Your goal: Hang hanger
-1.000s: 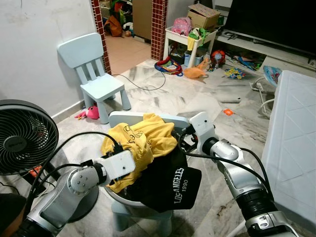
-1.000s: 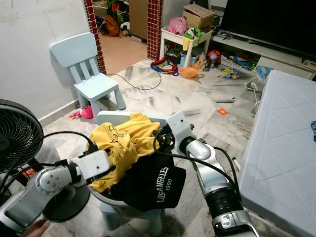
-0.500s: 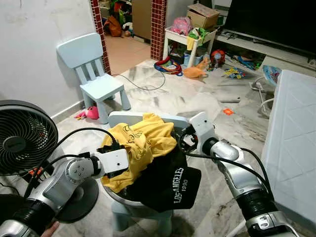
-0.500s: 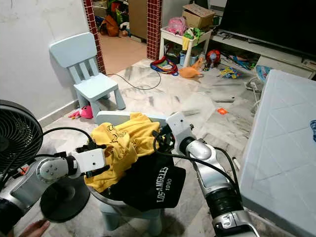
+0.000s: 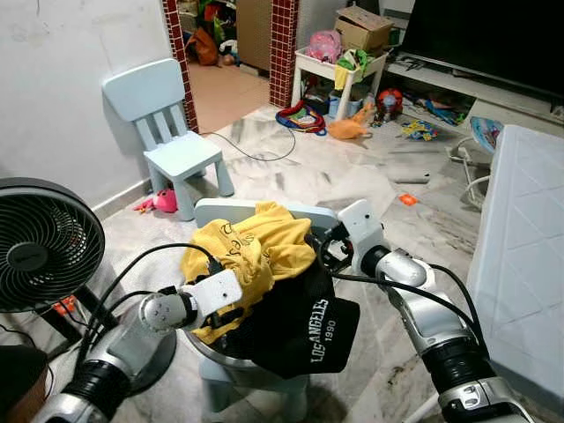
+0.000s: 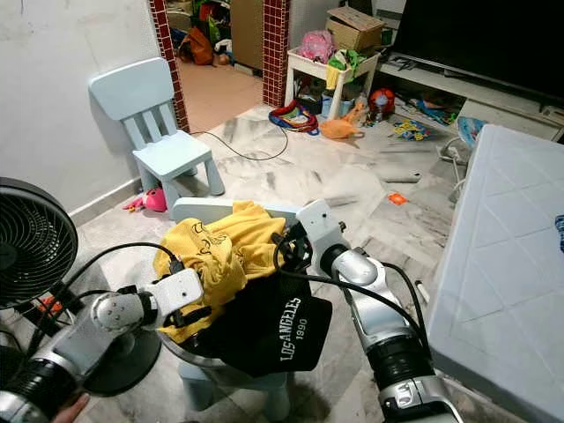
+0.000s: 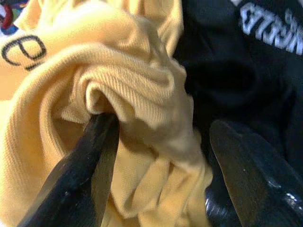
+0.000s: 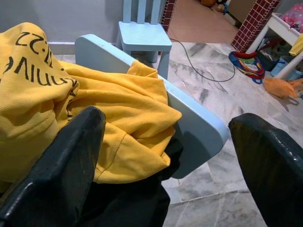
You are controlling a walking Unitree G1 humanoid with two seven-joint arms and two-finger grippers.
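No hanger can be made out; the task's thing may lie hidden within the clothing pile, cannot tell.

Crumpled yellow cotton garment with black lettering [image 5: 251, 251] lies heaped in a round basin on the seat of a small pale-blue plastic child's chair [image 5: 310, 214]. Black fabric garment with white "LOS ANGELES 1990" print [image 5: 308, 326] lies beside and partly under the yellow one, hanging off the basin's front edge.

Left gripper [image 7: 156, 156]: jaws spread wide, pushed into the pile. One finger [image 7: 90, 161] is tucked under a fold of the yellow garment, touching it; the other rests against the black garment. Nothing is clamped between them.

Right gripper [image 8: 165, 137]: jaws wide apart, empty, held just beside the backrest's right end, above the two garments.

Surroundings: black round floor fan [image 5: 40, 247] to the left; a second pale-blue child's chair [image 5: 167, 132] near the white wall; toys scattered on the marbled tile floor [image 5: 352, 176]; pale plastic table [image 5: 529, 238] at right.
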